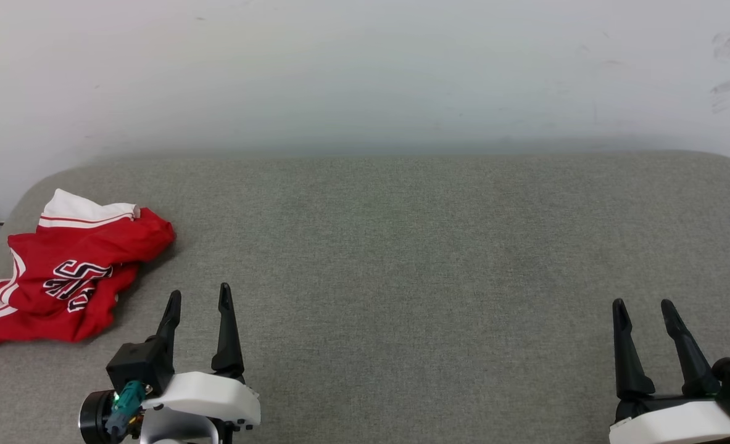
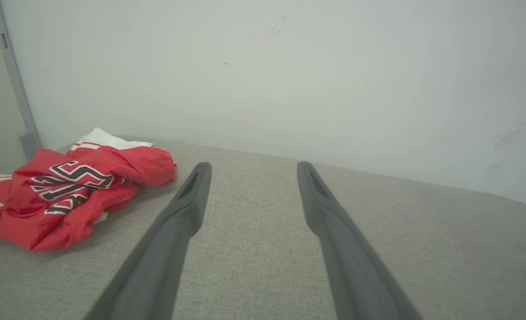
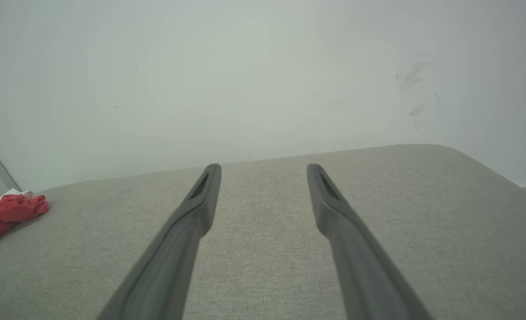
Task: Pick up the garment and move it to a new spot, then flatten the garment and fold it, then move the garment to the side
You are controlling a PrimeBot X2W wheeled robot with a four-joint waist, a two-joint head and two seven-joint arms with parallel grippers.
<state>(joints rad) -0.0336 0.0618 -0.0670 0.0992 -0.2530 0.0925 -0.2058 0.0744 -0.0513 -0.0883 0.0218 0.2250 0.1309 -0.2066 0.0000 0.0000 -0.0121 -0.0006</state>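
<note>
The garment (image 1: pixel 71 274) lies crumpled at the left end of the grey padded table (image 1: pixel 402 246): red fabric, a white sleeve with striped trim, black-and-white lettering on top. It also shows at the left in the left wrist view (image 2: pixel 71 191) and as a red heap at the far left edge of the right wrist view (image 3: pixel 5 215). My left gripper (image 1: pixel 199 297) stands open just right of the garment, apart from it, nothing between its fingers (image 2: pixel 191 195). My right gripper (image 1: pixel 644 306) stands open far to the right, also empty, fingers (image 3: pixel 205 195) above bare fabric.
A pale wall (image 1: pixel 365 74) rises directly behind the table. The table's corners are rounded at the far left and far right. A grey vertical post (image 2: pixel 14 80) stands by the wall beyond the garment.
</note>
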